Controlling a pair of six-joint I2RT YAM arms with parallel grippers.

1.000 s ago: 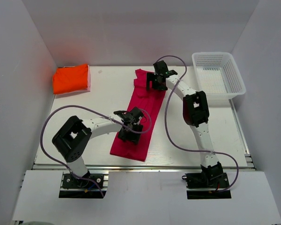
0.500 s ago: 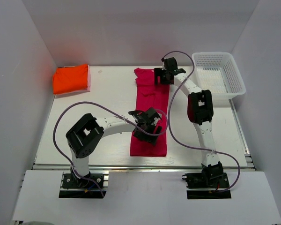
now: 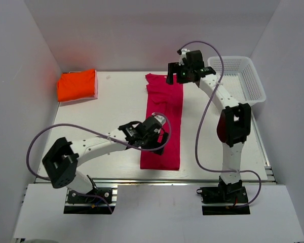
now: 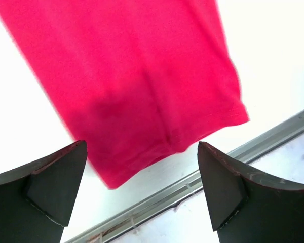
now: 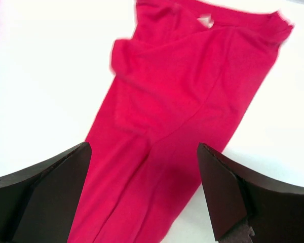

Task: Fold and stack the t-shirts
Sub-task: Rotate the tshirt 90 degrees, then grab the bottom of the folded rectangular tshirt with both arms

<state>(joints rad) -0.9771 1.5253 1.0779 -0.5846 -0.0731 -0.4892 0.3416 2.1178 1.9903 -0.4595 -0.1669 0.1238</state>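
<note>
On the white table (image 3: pixel 116 101) a magenta-pink shirt (image 3: pixel 164 109) lies flat at the middle; a folded orange shirt (image 3: pixel 77 85) far left. A mesh basket (image 3: pixel 230 58) stands far right.

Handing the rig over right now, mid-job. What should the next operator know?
Left hand: open, empty, over the near hem of the magenta-pink t-shirt.
Right hand: open, empty, over its collar end.
The pink shirt lies mid-table as a long narrow strip; the orange t-shirt sits folded at the far left corner.
Done: orange folded, pink narrowed lengthwise.
Left: fold pink crosswise, stack both.
</note>
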